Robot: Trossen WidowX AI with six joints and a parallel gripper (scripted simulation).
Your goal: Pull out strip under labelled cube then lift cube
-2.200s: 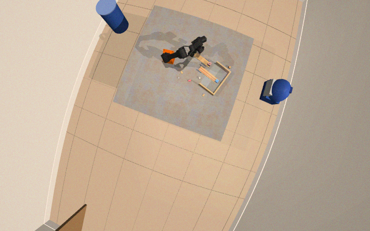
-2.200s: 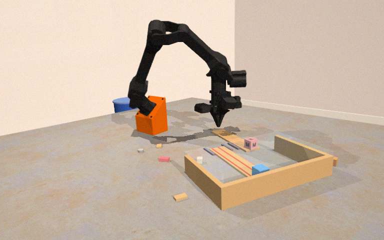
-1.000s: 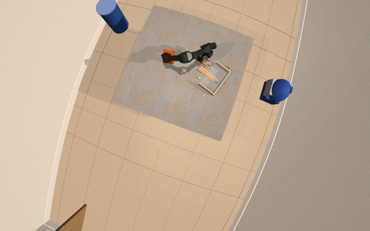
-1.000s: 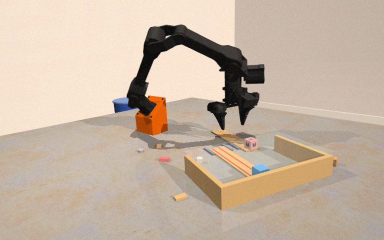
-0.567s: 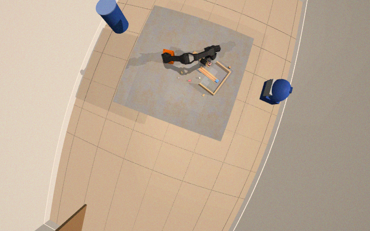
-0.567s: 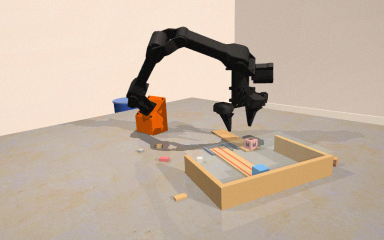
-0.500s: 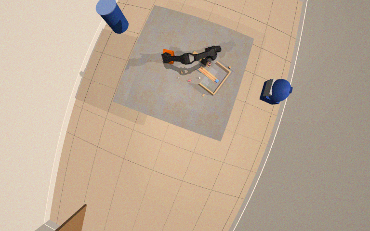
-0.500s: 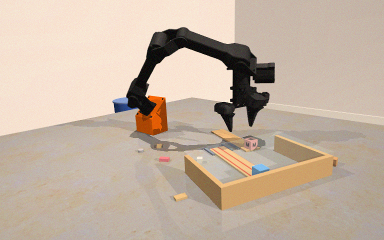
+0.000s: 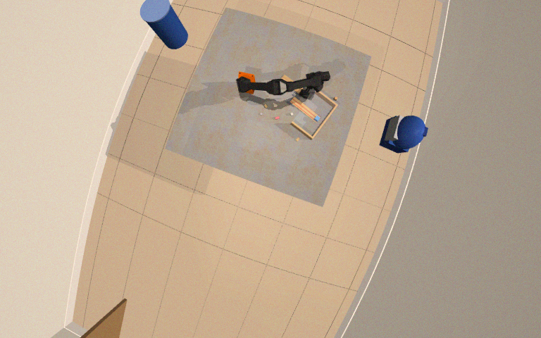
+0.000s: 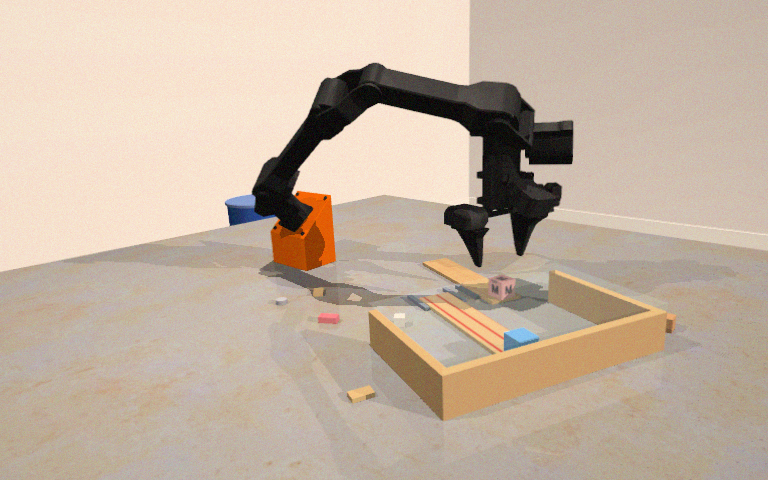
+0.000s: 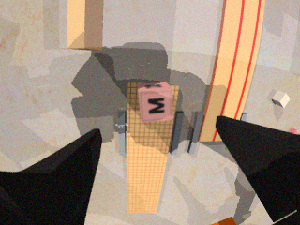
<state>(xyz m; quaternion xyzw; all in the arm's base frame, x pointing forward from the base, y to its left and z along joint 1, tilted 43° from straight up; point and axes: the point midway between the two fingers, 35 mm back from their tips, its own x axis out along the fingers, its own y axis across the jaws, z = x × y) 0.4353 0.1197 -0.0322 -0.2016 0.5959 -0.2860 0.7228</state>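
The pink cube marked M rests on the far end of the grid-patterned strip. That strip lies between low grey rails and its near end sticks out beyond them. A second strip with red lines lies beside it, with a plain blue cube on its far end. My gripper is wide open and empty. It hangs above the strip and the pink cube, which shows between and a little beyond the fingertips in the wrist view.
A wooden-walled frame stands around the far ends, with a wall end near the pink cube. Small blocks lie about: a red one, a white one and a tan one.
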